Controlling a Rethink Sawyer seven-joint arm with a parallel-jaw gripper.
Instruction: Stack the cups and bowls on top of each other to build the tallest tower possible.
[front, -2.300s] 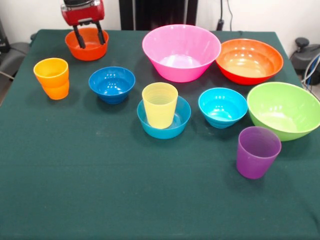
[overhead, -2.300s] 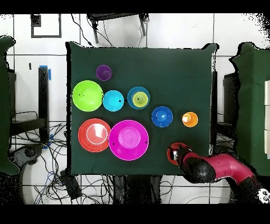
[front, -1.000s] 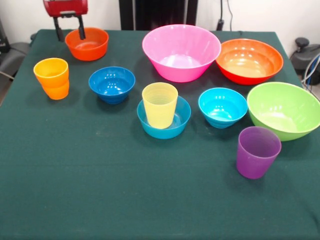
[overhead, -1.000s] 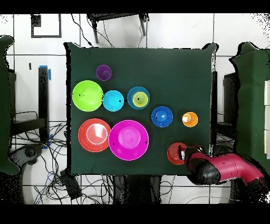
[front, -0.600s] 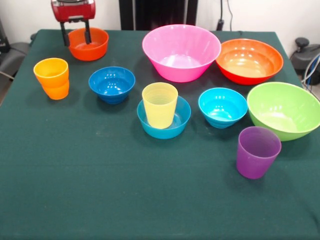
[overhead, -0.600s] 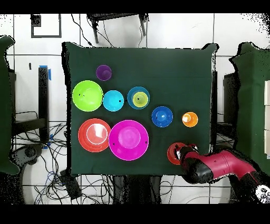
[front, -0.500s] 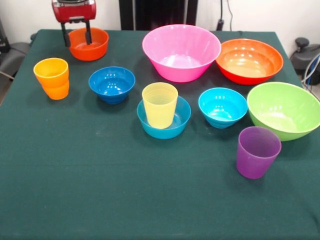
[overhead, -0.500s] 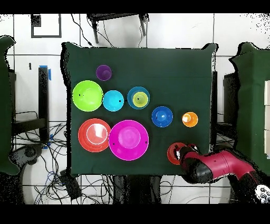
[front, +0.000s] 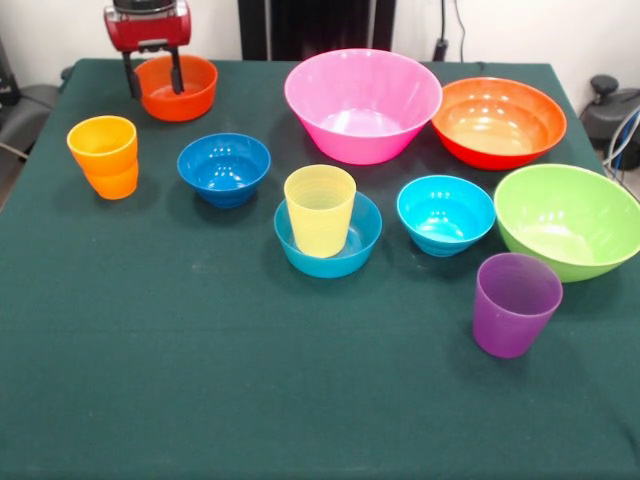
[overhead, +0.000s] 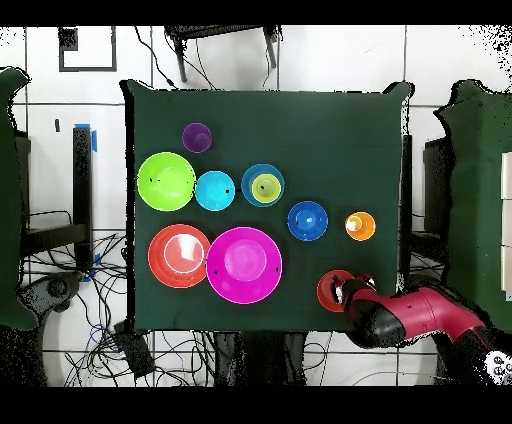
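We find the gripper at the table's far corner, its two dark fingers spread apart and straddling the near-left rim of the small orange-red bowl, one finger outside the wall and one inside. The jaws are not yet closed on that rim; nothing is held. From the bowl, the orange cup stands at about 7 o'clock and the dark blue bowl at about 5 o'clock, both apart from it.

The tower is only begun: the yellow cup stands upright inside the mid-blue bowl near the table's centre. The cyan bowl lies at its 3 o'clock, the purple cup at 4 o'clock, the pink bowl at 12 o'clock.

We judge the step in hand to be the pickup of the small orange-red bowl. The next move calls for closing on the rim, lifting clear, and carrying it toward the tower.
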